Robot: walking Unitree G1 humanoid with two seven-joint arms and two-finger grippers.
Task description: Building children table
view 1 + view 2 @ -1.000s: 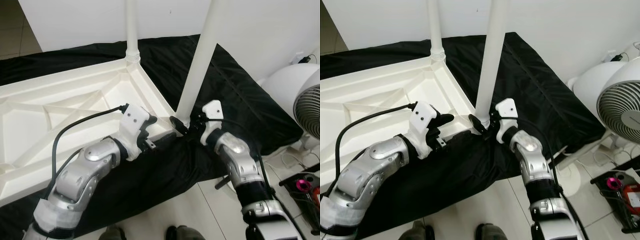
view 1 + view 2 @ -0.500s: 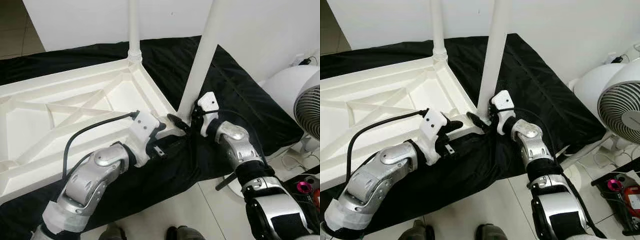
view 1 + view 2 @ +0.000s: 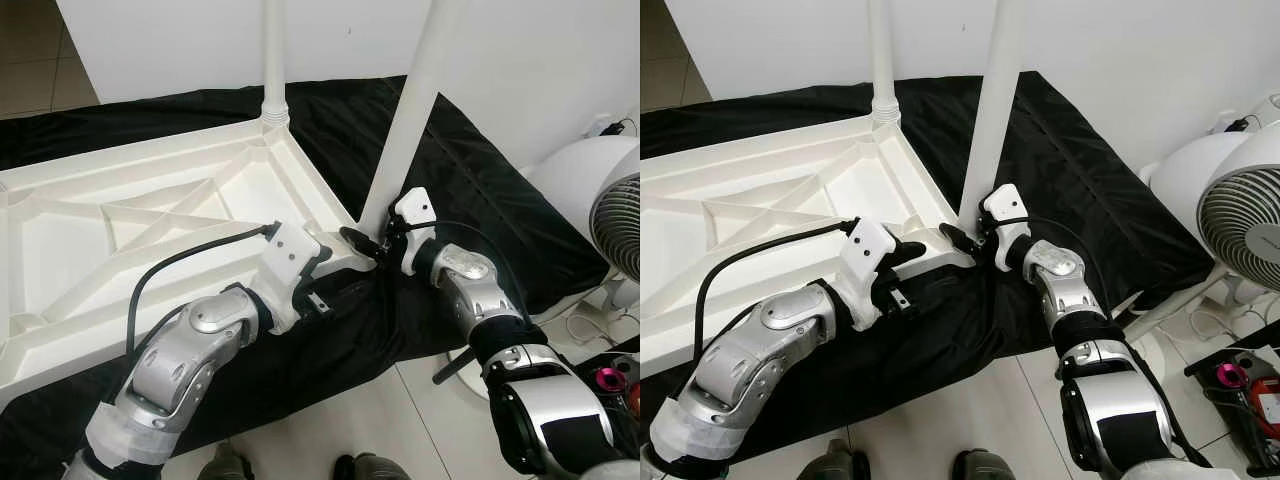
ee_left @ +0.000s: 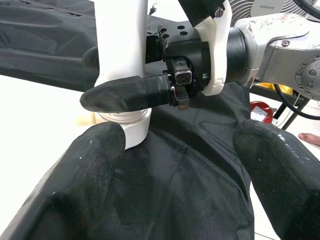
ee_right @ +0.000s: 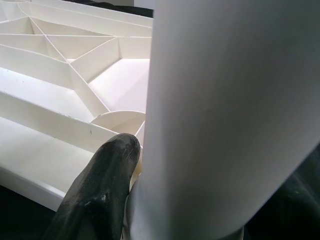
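table top: the white ribbed plastic table top [image 3: 150,230] is lying upside down on a black cloth sheet [image 3: 480,190] spread over a raised table.
near leg: a white round plastic leg [image 3: 408,120] is standing, slightly tilted, in the near corner socket.
far leg: a second white round leg [image 3: 274,60] is standing upright in the far corner socket.
right tool: the right tool [image 3: 968,238] is closing its black fingers around the base of the near leg, just above the socket.
left tool: the left tool [image 3: 322,262] is hovering at the table top's edge beside that corner, its fingers spread wide and holding nothing.
step: seating the near leg, as i judge it.
doing it well: bring the leg plumb over the socket before pressing or twisting, and steady the edge with the left tool.
wrist views: the left wrist view is showing a right finger [image 4: 127,95] crossing the leg base; the right wrist view is showing the curved socket wall [image 5: 117,121].
surroundings: a white fan [image 3: 1240,210] is standing nearby.
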